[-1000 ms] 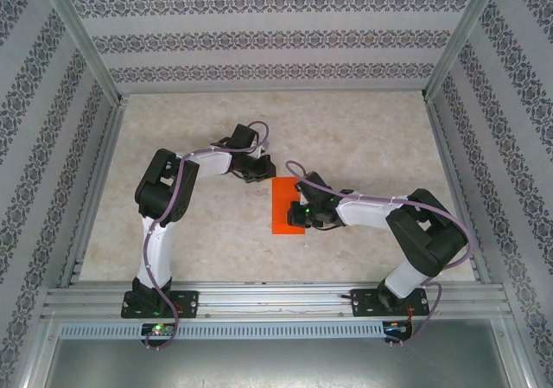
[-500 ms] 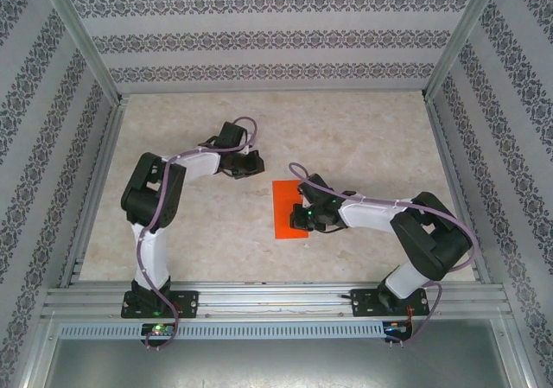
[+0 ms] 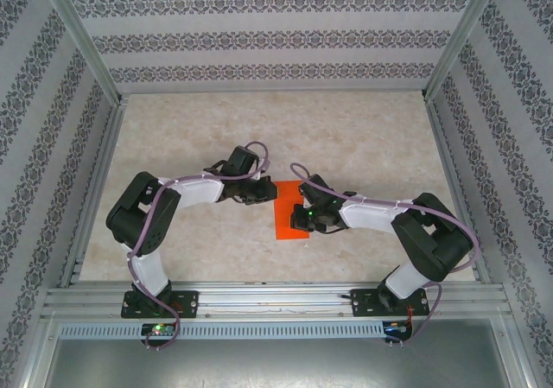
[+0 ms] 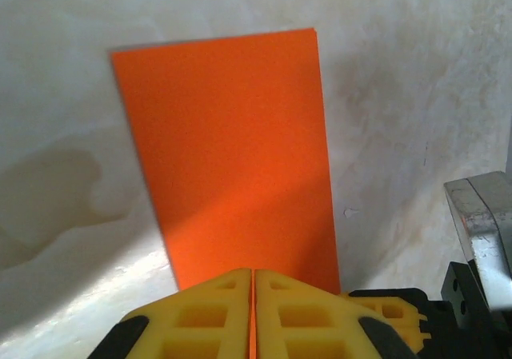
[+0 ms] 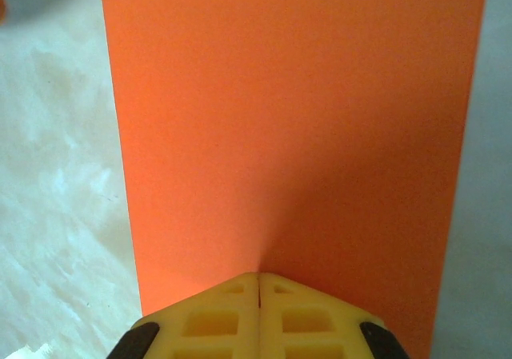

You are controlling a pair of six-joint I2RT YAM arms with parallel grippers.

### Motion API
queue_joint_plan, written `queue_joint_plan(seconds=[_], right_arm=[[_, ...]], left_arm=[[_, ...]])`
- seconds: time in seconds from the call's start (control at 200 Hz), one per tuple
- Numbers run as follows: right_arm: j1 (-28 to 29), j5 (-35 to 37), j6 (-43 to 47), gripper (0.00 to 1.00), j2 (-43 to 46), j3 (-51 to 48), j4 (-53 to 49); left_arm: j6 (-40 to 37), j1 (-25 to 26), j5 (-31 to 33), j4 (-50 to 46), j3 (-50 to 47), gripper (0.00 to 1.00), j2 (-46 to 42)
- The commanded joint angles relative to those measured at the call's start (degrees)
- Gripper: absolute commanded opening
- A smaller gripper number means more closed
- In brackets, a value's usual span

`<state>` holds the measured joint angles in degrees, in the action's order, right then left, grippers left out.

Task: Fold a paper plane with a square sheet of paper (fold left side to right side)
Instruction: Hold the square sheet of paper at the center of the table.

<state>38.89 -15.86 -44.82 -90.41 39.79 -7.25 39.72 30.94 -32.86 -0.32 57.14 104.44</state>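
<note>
Back from its brief retreat, the left hand (image 3: 261,191) has returned to the far left corner of the square sheet of paper (image 3: 283,222), which lies as a tall half-width rectangle loose on the bench (image 3: 363,146), in no tray or box. Its fingers are pressed together at the paper's edge, as are those of the right hand (image 3: 297,219) on the opposite side. Both are probably flattening the finished fold, though contact is hard to confirm.
</note>
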Motion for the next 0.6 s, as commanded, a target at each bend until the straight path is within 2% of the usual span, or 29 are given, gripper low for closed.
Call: queue_joint_plan(seconds=[0.0, 0.22, 0.36, 0.425, 0.595], right_arm=[[0.8, 2.2, -0.4, 0.00, -2.2, -1.3, -3.2], [0.9, 1.8, -0.3, 0.00, -2.6, -1.2, -2.7], [1.0, 0.7, -0.6, 0.00, -1.9, -1.0, -1.9], [1.0, -0.5, -1.3, 0.05, -0.8, -0.6, -0.9], [0.4, -2.2, -2.6, 0.25, 4.7, 0.8, 0.6]], left_arm=[[1.5, 0.6, -0.5, 2.8, 0.9, 0.10, 1.9], [1.5, 1.8, -0.4, 2.7, 2.3, 0.10, 5.8], [0.5, 2.2, 2.7, -0.9, 2.3, 0.10, 6.2], [-0.2, 2.2, 3.8, -2.5, 2.0, 0.10, 6.0], [-1.0, 2.2, 4.6, -3.3, 0.3, 0.10, 5.2]])
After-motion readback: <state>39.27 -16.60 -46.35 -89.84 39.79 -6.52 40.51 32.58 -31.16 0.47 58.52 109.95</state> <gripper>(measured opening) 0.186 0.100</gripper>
